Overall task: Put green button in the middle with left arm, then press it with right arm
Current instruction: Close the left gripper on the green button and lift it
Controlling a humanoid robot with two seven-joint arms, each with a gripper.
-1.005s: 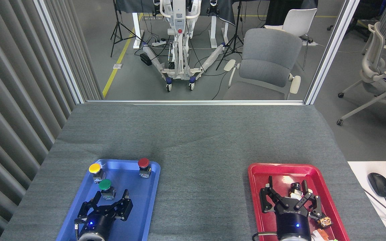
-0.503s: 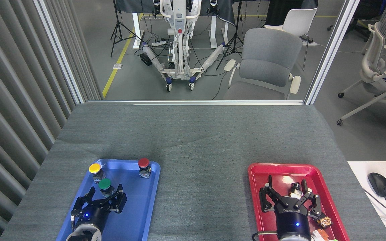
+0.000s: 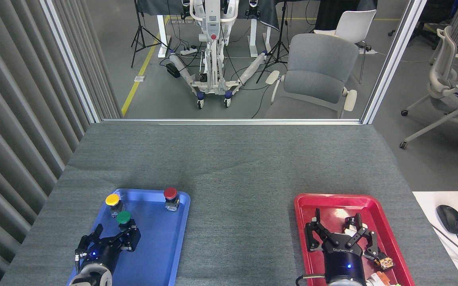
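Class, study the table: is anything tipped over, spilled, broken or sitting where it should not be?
Nothing stands out. The green button, yellow button and red button all stand upright in the blue tray. The grey table shows no spill.

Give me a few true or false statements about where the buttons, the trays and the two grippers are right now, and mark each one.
1. The green button stands in the blue tray. True.
2. The red button sits in the red tray. False: it is at the blue tray's far right corner.
3. The left gripper is just in front of the green button, fingers spread. True.
4. The right gripper hovers over the bare tabletop between the trays. False: it is over the red tray.
5. The yellow button lies on the tabletop. False: it is in the blue tray.
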